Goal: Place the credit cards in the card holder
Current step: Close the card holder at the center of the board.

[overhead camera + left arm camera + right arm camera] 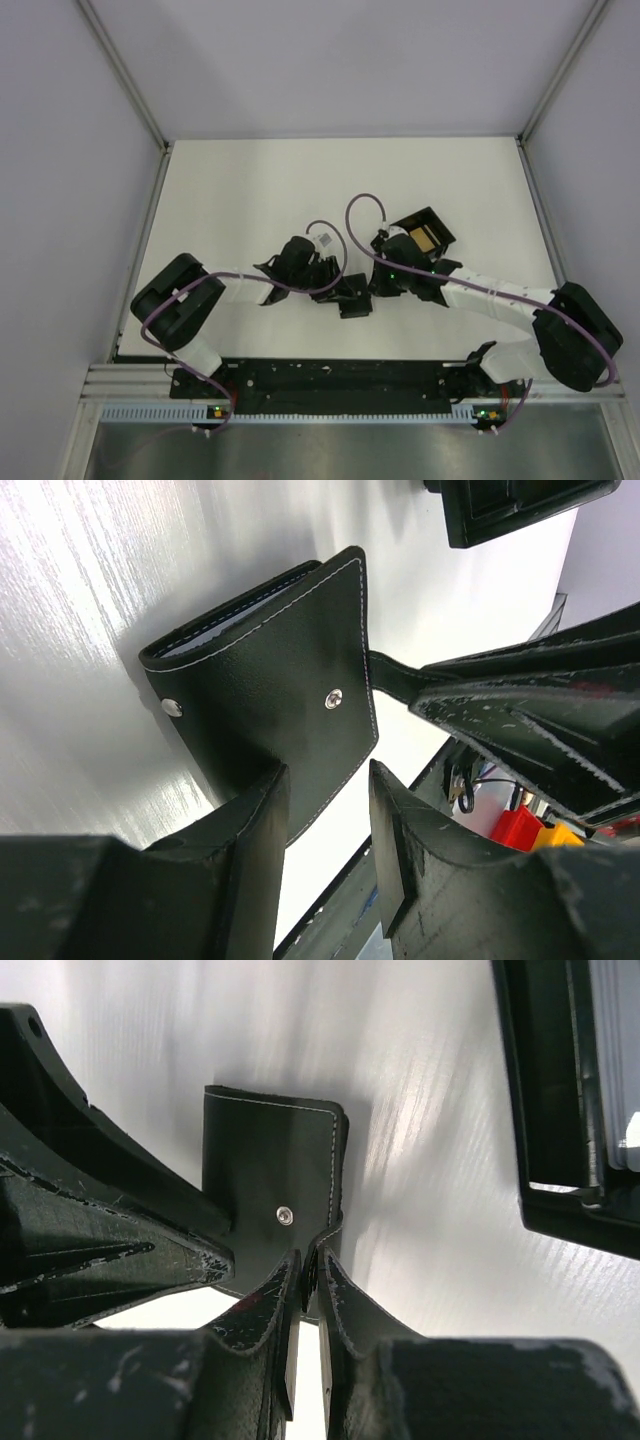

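The white, brushed-looking counter (250, 190) carries everything. Both arms fold inward so their tips meet near its front middle, which suggests a two-handed job, one side steadying and the other working. Beside the right arm (490, 295) lies the larger open black box (540, 1080) with a gold patch (427, 240) inside. It sits near the meeting point but apart from it, probably as the source of the cards, though no credit card can be made out for certain in any view.

Between the claws, on the counter just in front of the box, is the card holder (270, 690), a small flat black leather case with white stitching. The right claw (304, 1265) has its fingers pressed nearly together on the case's edge, pinching the leather. This seems meant to anchor the case or lift a flap so the pocket mouth gapes. The left claw (328, 810) stands spread and empty, with a corner of the case reaching into its gap. Whether a finger touches the leather I cannot tell, but it looks poised for a second hold. Smallest, a silver snap stud (285, 1216) shows on the flap, so the case seems unfastened.
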Controlling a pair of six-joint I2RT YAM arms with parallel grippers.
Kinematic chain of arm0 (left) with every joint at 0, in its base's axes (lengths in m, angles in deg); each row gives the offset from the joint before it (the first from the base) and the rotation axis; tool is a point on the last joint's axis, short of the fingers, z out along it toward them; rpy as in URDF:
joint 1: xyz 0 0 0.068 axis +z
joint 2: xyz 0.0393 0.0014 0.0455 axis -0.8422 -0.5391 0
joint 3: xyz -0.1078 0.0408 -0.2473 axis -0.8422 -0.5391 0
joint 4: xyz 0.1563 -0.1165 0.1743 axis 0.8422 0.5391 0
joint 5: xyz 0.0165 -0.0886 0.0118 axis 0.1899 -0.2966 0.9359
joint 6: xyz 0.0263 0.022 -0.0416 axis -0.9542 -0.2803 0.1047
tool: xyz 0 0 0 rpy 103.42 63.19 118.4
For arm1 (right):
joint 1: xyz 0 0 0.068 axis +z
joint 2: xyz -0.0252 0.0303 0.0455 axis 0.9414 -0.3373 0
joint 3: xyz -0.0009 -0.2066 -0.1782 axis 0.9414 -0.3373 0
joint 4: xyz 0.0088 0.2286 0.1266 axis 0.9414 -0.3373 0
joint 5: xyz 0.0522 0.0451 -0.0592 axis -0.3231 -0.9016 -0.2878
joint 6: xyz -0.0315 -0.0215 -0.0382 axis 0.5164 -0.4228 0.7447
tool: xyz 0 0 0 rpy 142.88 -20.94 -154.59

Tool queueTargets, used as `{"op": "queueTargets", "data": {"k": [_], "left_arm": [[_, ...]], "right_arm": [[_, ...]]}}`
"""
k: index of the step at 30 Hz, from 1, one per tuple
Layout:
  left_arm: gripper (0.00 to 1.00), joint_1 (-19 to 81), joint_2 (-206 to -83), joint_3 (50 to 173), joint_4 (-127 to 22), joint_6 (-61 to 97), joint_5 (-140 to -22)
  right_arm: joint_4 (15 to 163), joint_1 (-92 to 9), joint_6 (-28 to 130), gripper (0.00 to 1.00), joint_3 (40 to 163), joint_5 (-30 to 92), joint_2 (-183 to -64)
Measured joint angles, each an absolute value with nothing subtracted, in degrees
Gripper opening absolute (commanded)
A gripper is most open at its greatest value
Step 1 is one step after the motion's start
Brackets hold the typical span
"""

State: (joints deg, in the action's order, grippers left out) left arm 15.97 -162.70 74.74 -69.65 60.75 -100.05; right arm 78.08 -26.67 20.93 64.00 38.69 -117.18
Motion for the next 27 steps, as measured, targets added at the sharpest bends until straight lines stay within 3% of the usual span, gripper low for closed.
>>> {"op": "queueTargets", "data": {"k": [7,11,17,27], "left_arm": [[0.42,15.68,-163.78,76.01,-68.71,60.68,-100.27],[0.42,15.64,-163.78,76.12,-68.47,60.42,-100.25],[0.42,15.64,-163.78,76.12,-68.4,60.26,-100.18],[0.44,15.59,-160.65,75.57,-65.49,59.96,-98.15]], "right_arm": [[77.4,-25.16,21.87,0.13,66.07,38.1,-121.88],[76.92,-24.75,21.9,0.19,68.15,37.55,-124.83],[76.55,-24.37,21.74,0.35,69.37,36.67,-126.53],[73.16,-24.29,22.18,0.4,71.04,37.26,-122.6]]}}
